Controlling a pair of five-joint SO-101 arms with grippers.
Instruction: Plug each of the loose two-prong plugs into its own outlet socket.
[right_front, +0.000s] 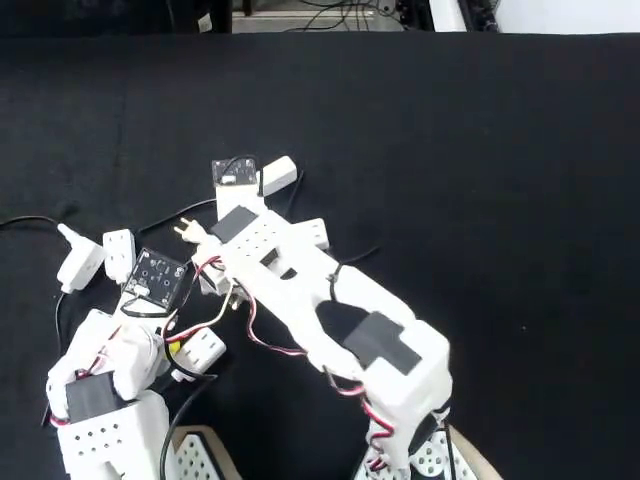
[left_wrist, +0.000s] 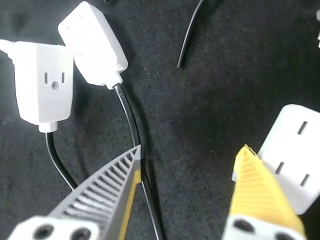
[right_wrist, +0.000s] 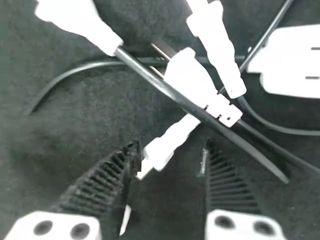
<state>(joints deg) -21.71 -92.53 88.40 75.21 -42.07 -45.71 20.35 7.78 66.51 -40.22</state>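
1. On the black counter (right_front: 500, 200), white sockets and loose plugs are lying among black cables (left_wrist: 131, 120), close to both arms.
2. The left end effector (left_wrist: 191, 150) is hanging wide open and gripping nothing. An outlet socket (left_wrist: 295, 150) is lying just beside its yellow finger (left_wrist: 255, 185), with its slots uncovered.
3. A three-hole socket (left_wrist: 44, 85) is facing up with bare slots, touching a tilted socket (left_wrist: 92, 42).
4. The right end effector (right_wrist: 170, 147) is standing open. The prong end of a white plug (right_wrist: 192, 80) is sitting between its fingers, not pinched, and a cable is crossing over the plug.
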